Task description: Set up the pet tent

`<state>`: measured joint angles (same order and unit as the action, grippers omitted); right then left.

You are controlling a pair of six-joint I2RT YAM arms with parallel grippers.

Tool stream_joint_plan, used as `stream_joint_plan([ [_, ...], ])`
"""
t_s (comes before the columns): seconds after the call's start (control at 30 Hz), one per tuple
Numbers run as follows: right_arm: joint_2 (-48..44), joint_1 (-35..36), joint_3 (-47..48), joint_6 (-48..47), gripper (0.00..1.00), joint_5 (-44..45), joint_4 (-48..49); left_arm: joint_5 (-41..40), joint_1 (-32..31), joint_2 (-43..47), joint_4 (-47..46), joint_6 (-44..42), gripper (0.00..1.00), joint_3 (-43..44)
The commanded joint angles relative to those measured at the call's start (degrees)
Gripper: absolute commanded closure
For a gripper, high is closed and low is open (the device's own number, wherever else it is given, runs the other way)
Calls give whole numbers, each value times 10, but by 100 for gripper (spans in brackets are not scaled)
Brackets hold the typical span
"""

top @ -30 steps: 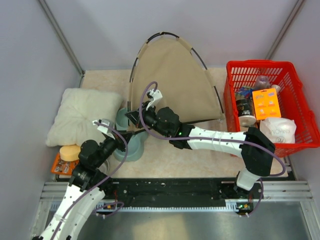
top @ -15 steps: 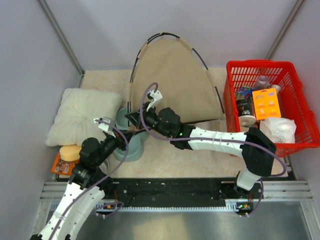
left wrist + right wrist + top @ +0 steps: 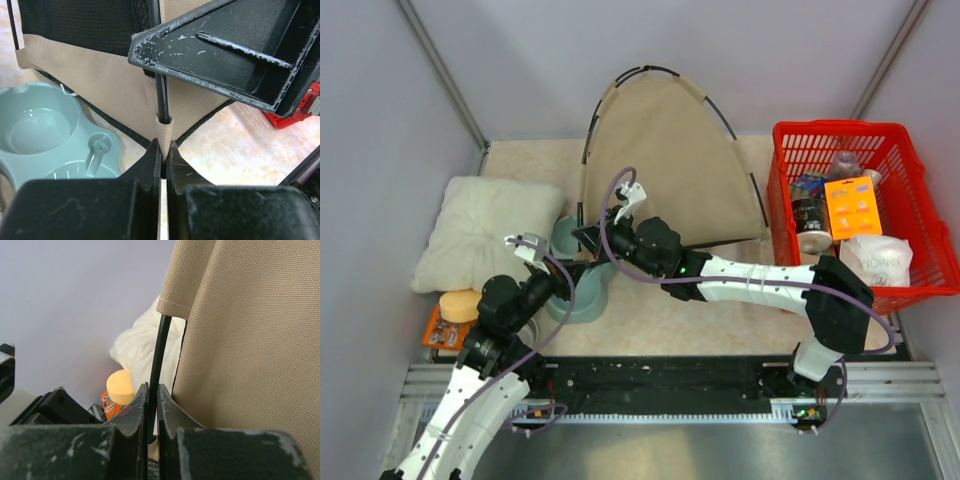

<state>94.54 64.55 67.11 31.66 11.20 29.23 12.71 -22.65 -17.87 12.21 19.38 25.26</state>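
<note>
Scarcely shifted, left claw (image 3: 161,150) and right claw (image 3: 152,390) pinch pet tent (image 3: 665,150)

The pet tent (image 3: 665,160) is filling the back of the table, the red basket (image 3: 880,285) is walling off the right, and the pillow (image 3: 485,230) and green bowl (image 3: 588,298) are crowding the left, leaving room only along the bare front strip (image 3: 660,325).

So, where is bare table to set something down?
Bare table lies between the right arm and the near rail, and in the far-left corner behind the pillow. It is crowded around the double pet bowl, beside the pet tent.
</note>
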Motion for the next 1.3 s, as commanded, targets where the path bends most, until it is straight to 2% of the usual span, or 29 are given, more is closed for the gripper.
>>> stream_joint_plan([
  [0.0, -7, -3, 3, -20, 100, 14, 6, -2, -2, 4, -10, 7, 100, 30],
  [0.23, -14, 13, -1, -54, 100, -52, 35, -13, -3, -12, -39, 18, 100, 35],
  [0.37, -13, 19, -1, -56, 100, -44, 24, -14, -3, -23, -46, 29, 100, 50],
  [0.57, -4, 18, -5, -39, 100, 35, -18, -28, -3, -2, -31, 31, 100, 60],
  [0.73, 2, 17, -11, -40, 100, 17, -23, -54, -3, 20, -21, 35, 98, 62],
  [0.93, 19, 18, -8, -47, 100, -10, -49, -77, -3, 20, 9, 20, 84, 92],
  [1.17, 27, 19, -13, -36, 100, -21, -72, -122, -3, 36, 89, -37, 58, 142],
  [1.27, 29, 19, -8, -34, 100, -26, -88, -155, -2, 46, 98, -57, 52, 153],
])
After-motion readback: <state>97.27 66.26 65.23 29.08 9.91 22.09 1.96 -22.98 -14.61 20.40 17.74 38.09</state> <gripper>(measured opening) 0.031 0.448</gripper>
